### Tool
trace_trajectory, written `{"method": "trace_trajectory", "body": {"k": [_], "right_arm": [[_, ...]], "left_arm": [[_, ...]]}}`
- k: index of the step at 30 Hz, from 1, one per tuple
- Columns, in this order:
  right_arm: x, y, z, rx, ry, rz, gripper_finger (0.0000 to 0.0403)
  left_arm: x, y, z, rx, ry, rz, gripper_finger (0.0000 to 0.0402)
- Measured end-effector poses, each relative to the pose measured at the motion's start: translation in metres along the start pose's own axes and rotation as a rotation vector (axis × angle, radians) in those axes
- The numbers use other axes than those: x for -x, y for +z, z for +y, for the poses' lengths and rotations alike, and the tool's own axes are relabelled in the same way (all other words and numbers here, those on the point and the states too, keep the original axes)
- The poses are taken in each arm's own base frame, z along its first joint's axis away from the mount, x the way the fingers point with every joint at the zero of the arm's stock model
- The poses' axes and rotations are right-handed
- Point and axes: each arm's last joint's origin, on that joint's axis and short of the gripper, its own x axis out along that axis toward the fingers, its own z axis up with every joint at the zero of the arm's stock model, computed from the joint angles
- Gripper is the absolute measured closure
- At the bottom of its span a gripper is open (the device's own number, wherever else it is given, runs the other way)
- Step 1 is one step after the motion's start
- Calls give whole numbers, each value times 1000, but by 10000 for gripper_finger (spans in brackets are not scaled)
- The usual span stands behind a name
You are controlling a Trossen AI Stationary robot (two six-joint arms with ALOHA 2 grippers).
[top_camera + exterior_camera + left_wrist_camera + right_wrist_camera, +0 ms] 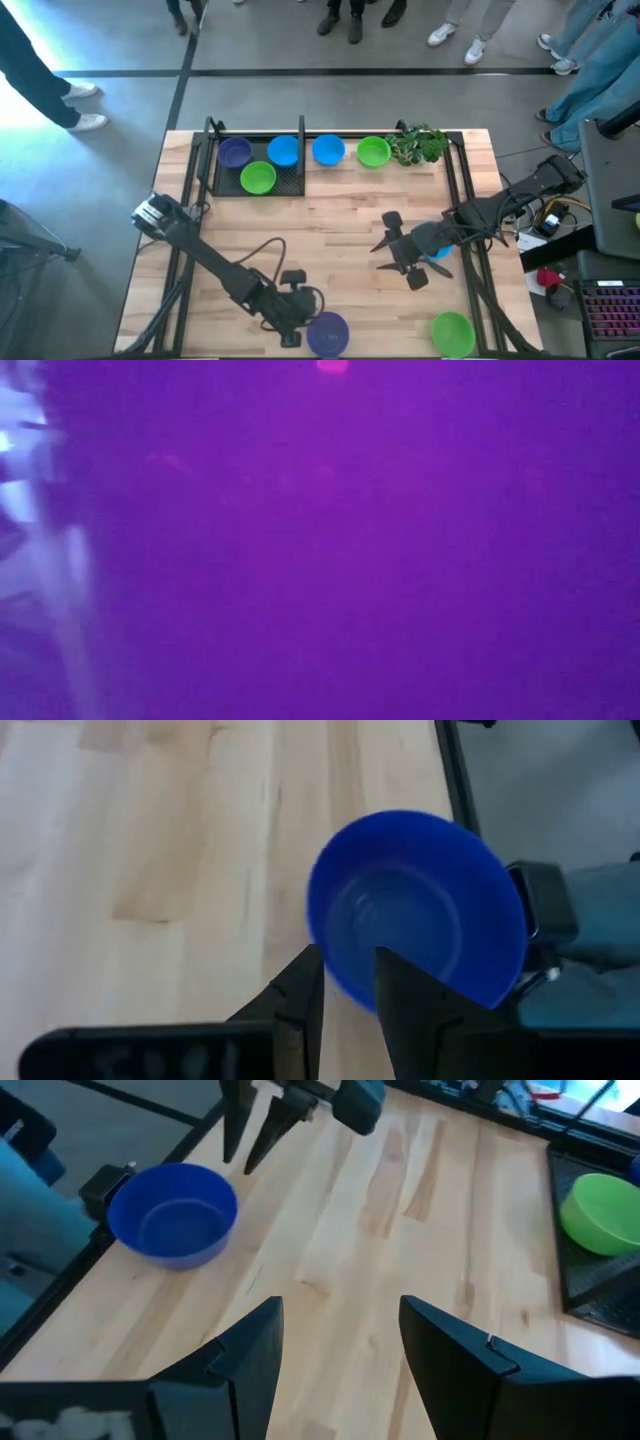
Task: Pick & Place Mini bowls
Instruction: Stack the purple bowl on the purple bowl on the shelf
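Note:
A purple mini bowl [328,334] rests on its base at the table's near edge and fills the low view [400,560]. My left gripper [303,328] hangs just left of it, slanting down, fingers narrowly open. In the left wrist view the fingertips [348,965] line up with the bowl's near rim [345,985]. The right wrist view shows them [245,1160] above and beside the bowl [175,1215], apart from it. My right gripper [392,255] hovers open over bare wood at mid-right [340,1305]. A blue bowl [438,252] peeks out under its wrist.
A black tray [290,185] at the far left holds a purple, a green [600,1210] and a blue bowl. A blue bowl [328,150], a green bowl [373,152] and a plant sprig [420,145] line the far edge. Another green bowl [452,332] sits near right. People stand beyond the table.

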Motion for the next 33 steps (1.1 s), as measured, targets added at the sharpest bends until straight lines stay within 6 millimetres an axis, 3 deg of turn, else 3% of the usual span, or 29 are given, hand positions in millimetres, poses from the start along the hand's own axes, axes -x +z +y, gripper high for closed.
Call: {"method": "trace_trajectory", "body": {"k": [5, 17, 33], "right_arm": [[0, -2, 8, 16, 84, 5, 204], [1, -3, 18, 20, 306, 8, 204], [1, -3, 19, 26, 318, 7, 204]], "left_arm": [[-15, -1, -5, 79, -4, 33, 319], [-30, -6, -6, 187, 41, 82, 319], [-32, -10, -3, 226, 63, 98, 319]]}}
